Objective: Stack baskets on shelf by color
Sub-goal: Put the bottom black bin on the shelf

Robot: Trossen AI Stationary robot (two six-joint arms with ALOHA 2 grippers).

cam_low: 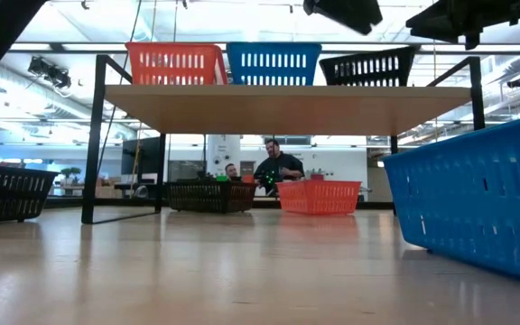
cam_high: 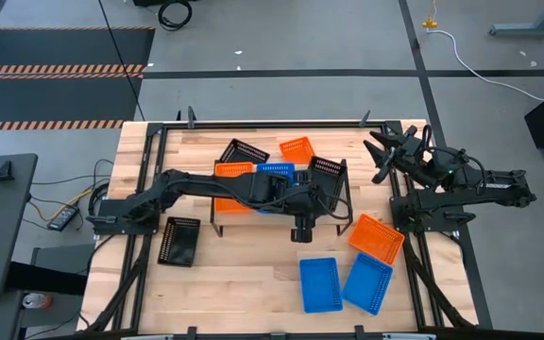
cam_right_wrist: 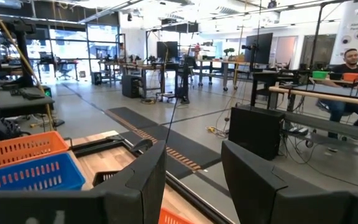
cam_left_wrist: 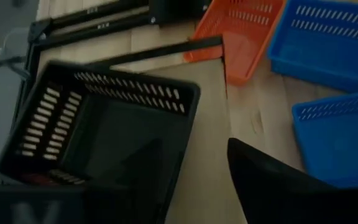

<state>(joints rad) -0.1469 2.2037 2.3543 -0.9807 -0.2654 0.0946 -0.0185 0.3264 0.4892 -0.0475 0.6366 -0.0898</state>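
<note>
The shelf (cam_high: 343,203) stands mid-table. An orange basket (cam_low: 177,63), a blue basket (cam_low: 273,63) and a black basket (cam_low: 368,67) sit side by side on its board (cam_low: 287,108). My left gripper (cam_high: 314,202) hangs over the shelf's right part, open and slanting down. Its fingers stand on either side of the near end of the black basket (cam_left_wrist: 104,124). One finger (cam_left_wrist: 272,186) is clearly apart from the basket's wall, and the gripper hides the basket's nearest edge. My right gripper (cam_right_wrist: 194,186) waits folded back at the table's right edge (cam_high: 385,151), open, nothing between its fingers.
Loose baskets lie on the table: a black one (cam_high: 179,241) at the left, black (cam_high: 244,149) and orange (cam_high: 297,148) behind the shelf, orange (cam_high: 376,236) to its right, and two blue (cam_high: 319,283) (cam_high: 366,281) near the front. People sit in the room beyond (cam_low: 278,167).
</note>
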